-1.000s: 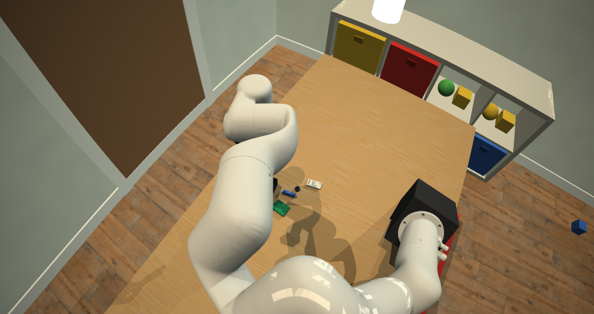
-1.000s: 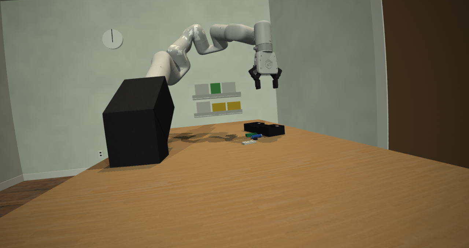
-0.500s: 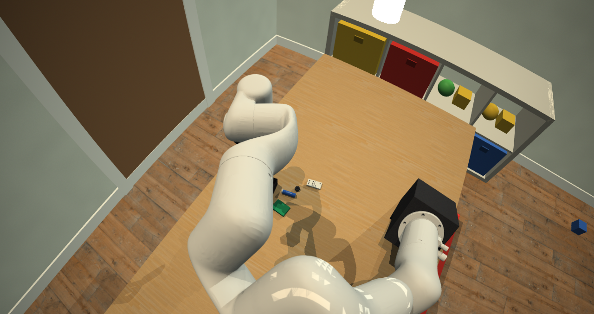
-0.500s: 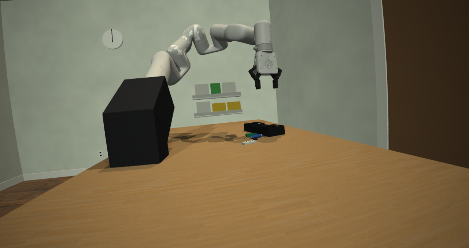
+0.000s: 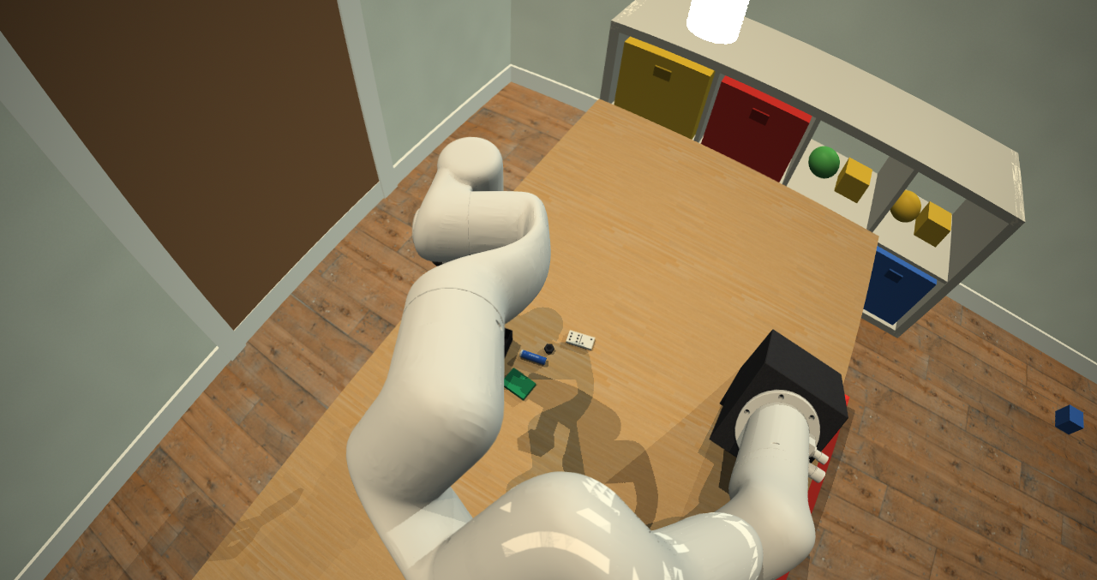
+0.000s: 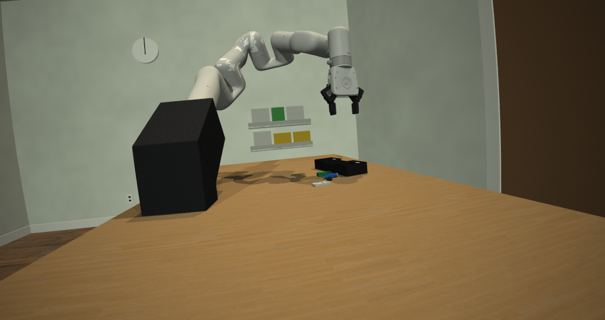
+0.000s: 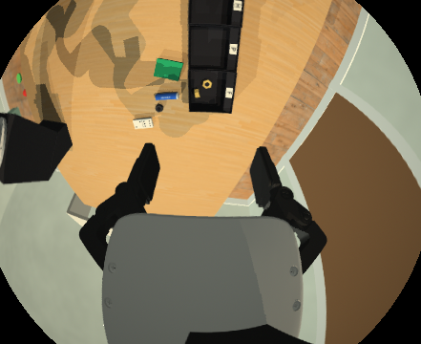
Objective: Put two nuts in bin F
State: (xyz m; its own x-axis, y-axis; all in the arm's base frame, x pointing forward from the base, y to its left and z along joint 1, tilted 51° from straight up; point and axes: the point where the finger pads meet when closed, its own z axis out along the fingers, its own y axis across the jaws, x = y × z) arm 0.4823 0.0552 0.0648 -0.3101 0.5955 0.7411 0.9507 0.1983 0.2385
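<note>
The bin marked F [image 7: 210,112] [image 6: 355,169] is the nearest of three black bins in the wrist view, standing on the table. Inside it, one brass nut [image 7: 207,84] lies flat and a second brass nut [image 7: 197,93] seems to stand on edge near the left wall. A small dark piece [image 7: 158,108] [image 5: 548,349] [image 6: 329,178], perhaps a black nut, lies on the table beside the blue battery. My gripper [image 7: 205,156] [image 6: 343,113] is open and empty, high above the table; in the top view the arm hides it.
The middle bin [image 7: 190,48] and the far bin [image 7: 190,13] look empty. A green block [image 7: 168,69] [image 5: 519,383], a blue battery [image 7: 166,96] [image 5: 533,357] and a white domino [image 7: 143,123] [image 5: 580,339] [image 6: 320,183] lie beside the bins. The arm's black base block [image 6: 169,178] stands farther off.
</note>
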